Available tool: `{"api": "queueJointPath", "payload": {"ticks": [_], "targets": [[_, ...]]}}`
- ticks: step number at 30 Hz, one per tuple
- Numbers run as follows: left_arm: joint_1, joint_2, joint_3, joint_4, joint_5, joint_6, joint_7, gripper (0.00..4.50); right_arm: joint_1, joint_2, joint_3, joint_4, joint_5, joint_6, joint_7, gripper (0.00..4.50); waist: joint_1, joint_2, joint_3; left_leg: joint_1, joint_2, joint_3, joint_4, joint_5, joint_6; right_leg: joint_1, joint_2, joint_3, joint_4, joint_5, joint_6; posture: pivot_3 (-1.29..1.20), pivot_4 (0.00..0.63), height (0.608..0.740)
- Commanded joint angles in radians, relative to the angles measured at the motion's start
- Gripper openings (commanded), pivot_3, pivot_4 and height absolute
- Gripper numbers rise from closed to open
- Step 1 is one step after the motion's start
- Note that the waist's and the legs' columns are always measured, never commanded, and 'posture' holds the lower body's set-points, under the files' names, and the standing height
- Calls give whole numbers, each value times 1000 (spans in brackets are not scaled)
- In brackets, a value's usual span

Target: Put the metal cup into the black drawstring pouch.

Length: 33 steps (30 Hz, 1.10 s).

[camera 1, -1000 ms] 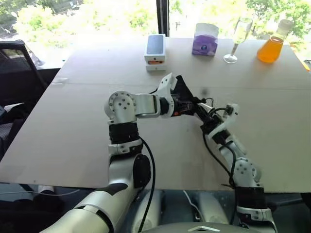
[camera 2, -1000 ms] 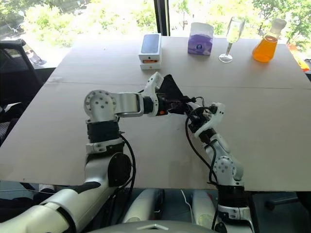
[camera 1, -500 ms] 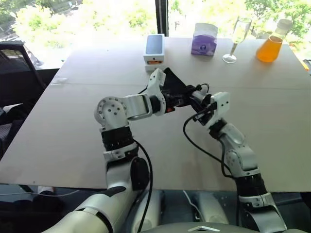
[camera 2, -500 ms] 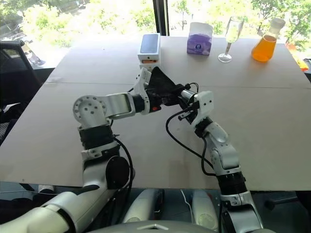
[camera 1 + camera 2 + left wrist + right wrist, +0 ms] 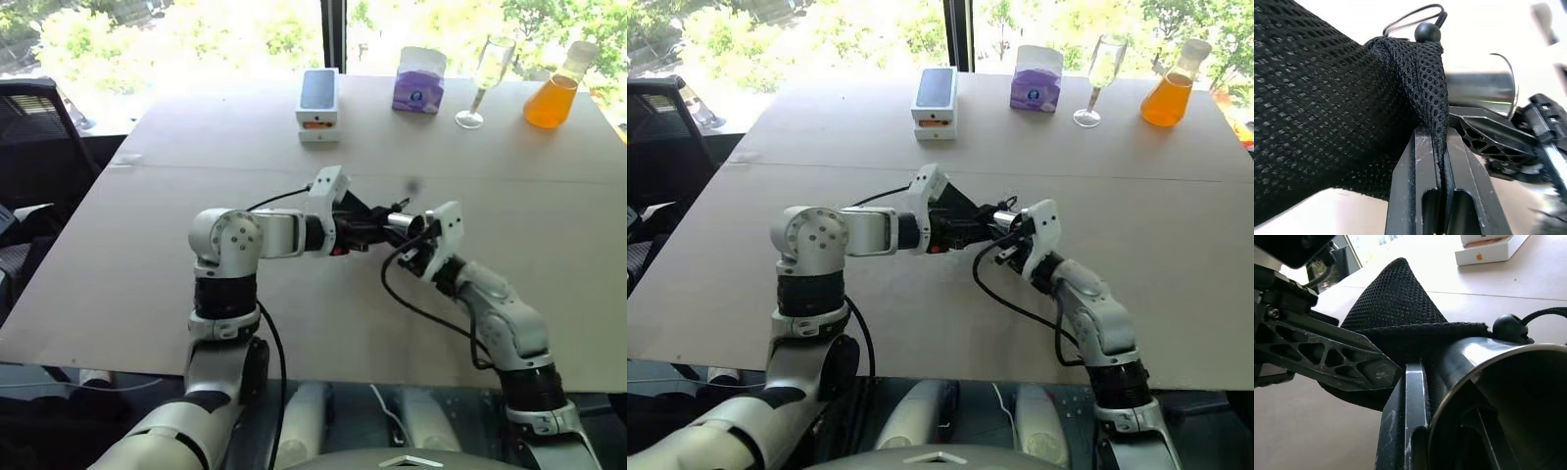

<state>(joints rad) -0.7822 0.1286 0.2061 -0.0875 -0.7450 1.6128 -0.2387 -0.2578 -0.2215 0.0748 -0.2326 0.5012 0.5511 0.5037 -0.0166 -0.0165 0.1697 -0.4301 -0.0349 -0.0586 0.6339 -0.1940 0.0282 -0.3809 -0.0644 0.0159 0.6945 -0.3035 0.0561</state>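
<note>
Both arms have pulled back slightly toward the robot compared with a second ago; the pouch-and-cup cluster still sits just above the bench [image 5: 127, 255].

Left hand [image 5: 1442, 161]: fingers pressed together on the mesh edge of the black drawstring pouch [image 5: 1327, 107], pinching the fabric at its mouth. Cord and bead hang off the gathered end.

Right hand [image 5: 416, 243]: clamped on the rim of the metal cup [image 5: 1488, 382], one finger along the outer wall, the other apparently inside.

Key relation: the cup lies roughly level, its long axis pointing across toward the left hand, closed end against the pouch mouth, open end facing the right wrist. In the left wrist view the cup's steel wall sits right beside the pinched mesh, partly overlapped by it. Looks like the base is at or just inside the opening; how deep, can't tell.

Judgement: insertion is underway, not finished. Next move needs the right hand pushing along the cup axis while the left keeps the mouth open. Risk: mesh snagging on the base.
</note>
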Motion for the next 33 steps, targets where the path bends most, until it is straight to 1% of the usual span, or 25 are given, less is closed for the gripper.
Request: {"api": "queueJointPath", "payload": {"ticks": [1,2,5,8,12,15,17,19,21,24,25,28,33], "targets": [[-38,-25,78,-5,-78,2,13,0,10,17,66,-40,49,38,70,23,-1,0,0,0,0,0,0,0,0,0,0,0,0,0,0,0,150,740],[-41,-29,90,3,-89,2,23,0,9,22,71,-27,41,31,73,23,-1,0,0,0,0,0,0,0,0,0,0,0,0,0,0,0,150,740],[-94,-54,178,77,-188,2,71,0,-6,76,113,73,7,-39,119,23,0,0,0,0,1,0,0,0,0,0,1,0,0,0,0,0,150,740],[-144,-60,240,143,-275,2,135,0,-19,110,138,125,-18,-90,143,23,0,-1,0,0,0,1,1,1,-1,0,0,0,0,0,0,0,150,740],[-187,-91,317,230,-327,2,254,0,-57,161,132,156,-44,-174,127,23,3,-1,1,-1,0,-1,2,2,-3,0,0,-1,0,0,0,0,150,740],[-179,-112,350,249,-353,2,344,0,-73,201,79,171,-38,-210,79,23,3,-1,1,-1,0,-1,1,2,-4,0,0,-1,0,0,0,0,150,740],[-161,-116,369,253,-386,2,398,0,-76,232,21,175,-3,-214,41,23,3,-1,1,-1,0,-1,1,2,-4,0,-1,-1,0,0,0,0,150,740],[-152,-129,412,268,-432,2,460,0,-67,261,-37,167,35,-222,6,23,3,-1,1,-1,0,-1,1,2,-4,0,-1,-1,0,0,0,0,150,740],[-149,-138,442,283,-481,2,518,0,-57,285,-73,153,72,-214,-15,23,3,-1,1,-1,0,-1,1,2,-4,0,-1,-1,0,0,0,0,150,740],[-162,-177,504,305,-558,-3,623,0,-56,302,-83,157,59,-235,-37,23,3,-1,1,-1,0,-1,1,2,-4,0,-1,-1,0,0,0,0,150,740],[-172,-198,515,314,-599,-17,667,0,-69,303,-66,182,24,-260,-39,23,3,-1,1,-1,0,-1,1,2,-4,0,-1,0,0,0,0,0,150,740],[-181,-231,504,325,-722,-70,788,0,-104,297,-8,250,-89,-334,-51,23,2,-1,1,-1,0,0,1,2,-4,0,-1,0,1,0,0,0,150,740],[-156,-231,380,310,-969,-191,970,0,-195,300,106,396,-284,-501,-57,23,-1,-1,1,0,0,0,1,2,-4,0,0,0,1,0,0,0,150,740]]}}
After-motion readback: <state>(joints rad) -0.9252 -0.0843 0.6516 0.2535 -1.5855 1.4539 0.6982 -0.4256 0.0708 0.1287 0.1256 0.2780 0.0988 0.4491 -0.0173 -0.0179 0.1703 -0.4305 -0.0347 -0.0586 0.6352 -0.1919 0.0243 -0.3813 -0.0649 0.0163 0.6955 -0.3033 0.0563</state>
